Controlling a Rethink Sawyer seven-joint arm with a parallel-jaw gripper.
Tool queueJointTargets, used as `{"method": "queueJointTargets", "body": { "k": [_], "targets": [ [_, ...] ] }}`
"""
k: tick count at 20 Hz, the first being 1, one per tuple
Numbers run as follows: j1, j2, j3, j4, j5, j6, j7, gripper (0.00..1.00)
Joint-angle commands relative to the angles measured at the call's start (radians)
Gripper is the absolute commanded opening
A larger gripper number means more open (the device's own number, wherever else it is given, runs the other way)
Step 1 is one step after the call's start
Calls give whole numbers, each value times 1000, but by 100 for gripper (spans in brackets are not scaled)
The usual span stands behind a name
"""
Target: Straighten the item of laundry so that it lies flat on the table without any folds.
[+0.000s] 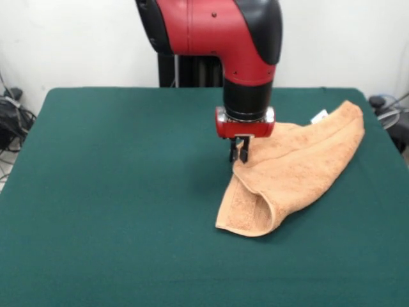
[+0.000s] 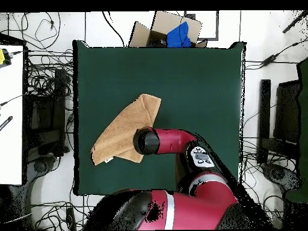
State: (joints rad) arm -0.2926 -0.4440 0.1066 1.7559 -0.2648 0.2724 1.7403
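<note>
Green table [image 1: 115,192], folded towel [image 1: 300,166], tool [image 1: 238,153] frontally.

The towel [image 1: 300,163] is light orange-tan terry with a small white tag [image 1: 319,116] at its 12 o'clock edge. The surface [image 1: 115,192] is plain dark green. The arm [image 1: 217,29] is red and black; the tool [image 1: 238,153] has black fingers under a red collar.

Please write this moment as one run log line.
gripper: at the folded light orange-tan terry towel's edge, grip unclear | towel: folded over, not flat | dark green felt table: towel off-centre
</note>
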Motion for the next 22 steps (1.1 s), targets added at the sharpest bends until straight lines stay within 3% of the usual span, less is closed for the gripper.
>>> {"method": "queueJointTargets", "body": {
  "k": [1, 10, 22],
  "targets": [
    [47, 14, 27, -33, 122, 32, 229, 0],
    [91, 56, 23, -63, 210, -1, 237, 0],
    [97, 27, 37, -65, 294, 47, 202, 0]
  ]
}}
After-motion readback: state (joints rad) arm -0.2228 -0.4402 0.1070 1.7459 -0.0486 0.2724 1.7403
